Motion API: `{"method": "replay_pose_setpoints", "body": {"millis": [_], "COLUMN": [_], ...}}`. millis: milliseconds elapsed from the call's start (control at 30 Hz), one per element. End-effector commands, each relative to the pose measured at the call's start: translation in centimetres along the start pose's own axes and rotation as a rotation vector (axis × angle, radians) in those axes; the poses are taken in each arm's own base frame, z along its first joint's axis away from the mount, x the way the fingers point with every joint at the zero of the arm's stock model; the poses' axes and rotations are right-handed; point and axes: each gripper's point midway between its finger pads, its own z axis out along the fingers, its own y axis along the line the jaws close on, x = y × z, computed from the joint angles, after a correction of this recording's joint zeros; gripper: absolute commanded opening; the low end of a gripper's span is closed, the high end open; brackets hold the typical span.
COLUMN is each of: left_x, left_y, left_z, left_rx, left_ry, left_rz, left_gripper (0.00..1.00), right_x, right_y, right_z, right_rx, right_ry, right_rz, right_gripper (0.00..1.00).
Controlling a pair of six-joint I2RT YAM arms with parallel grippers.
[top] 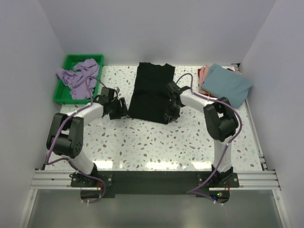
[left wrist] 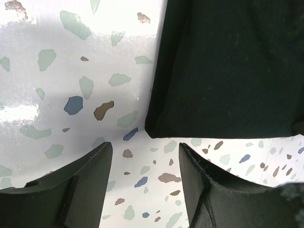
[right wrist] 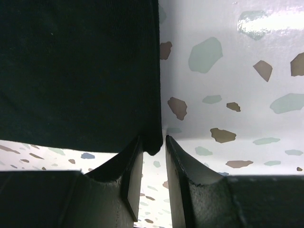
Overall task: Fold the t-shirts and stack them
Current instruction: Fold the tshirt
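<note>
The black t-shirt (top: 151, 92) lies flat mid-table as a long folded strip. My left gripper (top: 122, 108) is open and empty just off the shirt's near-left corner (left wrist: 156, 130); its jaws (left wrist: 145, 148) stand wide apart over bare table. My right gripper (top: 169, 115) is at the near-right corner; its jaws (right wrist: 153, 142) are a narrow gap apart with the shirt's corner tip (right wrist: 154, 145) between them, touching the left finger only. The lavender t-shirt (top: 80, 76) is crumpled in the green tray. The teal-blue t-shirt (top: 225, 83) lies folded on the pink one (top: 203, 74) at back right.
The green tray (top: 59, 97) stands at the back left beside my left arm. A sliver of dark red cloth (top: 231, 70) shows behind the teal shirt. White walls close in the table at the back and both sides. Speckled table top (top: 152, 142) lies between shirt and arm bases.
</note>
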Motion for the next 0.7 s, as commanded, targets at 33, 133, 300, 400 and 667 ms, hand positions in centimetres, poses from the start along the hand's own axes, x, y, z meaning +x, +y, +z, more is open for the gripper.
{"method": "replay_pose_setpoints", "body": {"millis": [33,133,300,400,667], "left_x": [-3.2,-3.9,-4.0,-3.7,-3.0], "left_y": [-1.4,-1.5,-1.4,-0.8,-0.5], "left_z": [-0.6,-0.4,0.5,1.0,1.9], "left_rx": [0.027,0.028,0.016,-0.008,-0.011], "left_ry": [-0.079,-0.087,-0.069,-0.049,-0.023], "left_rz": [0.029,0.029,0.028,0.019,0.011], "left_gripper": [0.63,0.63,0.62,0.58,0.45], "right_x": [0.4,0.7,1.3,1.4,1.3], "right_y": [-0.8,-0.9,-1.0,-1.2,-1.2], "right_z": [0.2,0.5,2.1,2.1,1.9], "right_rx": [0.04,0.03,0.032,0.038,0.044], "right_ry": [0.02,0.026,0.065,0.065,0.065], "right_rz": [0.011,0.014,0.019,0.017,0.014], "right_gripper": [0.29,0.29,0.2,0.08,0.03]}}
